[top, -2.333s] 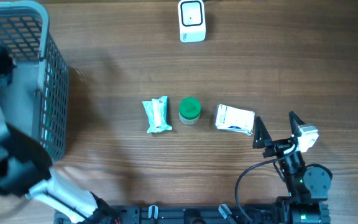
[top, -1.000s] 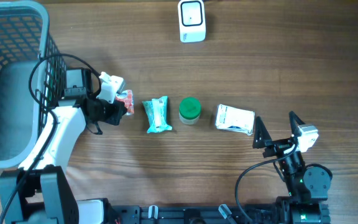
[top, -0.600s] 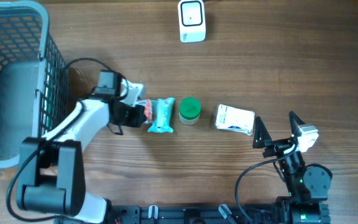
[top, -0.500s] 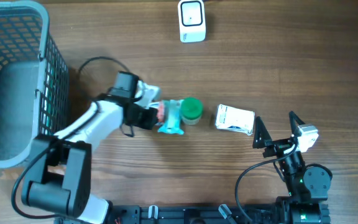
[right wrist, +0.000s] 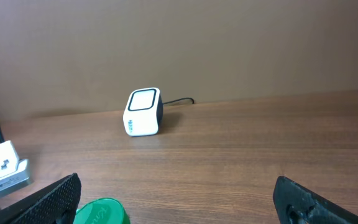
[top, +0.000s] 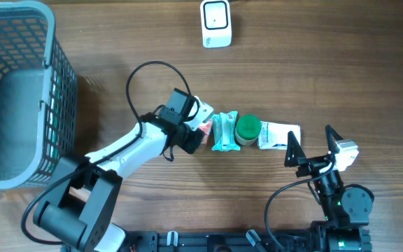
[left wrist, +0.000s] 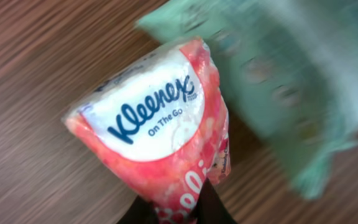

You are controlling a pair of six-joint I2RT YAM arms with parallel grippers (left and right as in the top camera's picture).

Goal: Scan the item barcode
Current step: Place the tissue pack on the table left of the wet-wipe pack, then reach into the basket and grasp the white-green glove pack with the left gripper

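We're judging this as the set-down step. The left hand (top: 196, 133), arm stretching low over the counter (top: 117, 42), is pinching the Kleenex pack (left wrist: 157, 127) by one end. The pack is sitting well robot-side of the scanner (top: 216, 23) & touching a teal pack (top: 223, 131). Next we're needing a full release, w/ the pack staying on the counter. The right hand (top: 310, 142), robot-side & right of the scanner, is idling w/ fingers spread.

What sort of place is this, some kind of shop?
Likely a mock shop checkout on a wooden table: a white barcode scanner, a grey shopping basket, and a Kleenex tissue pack.
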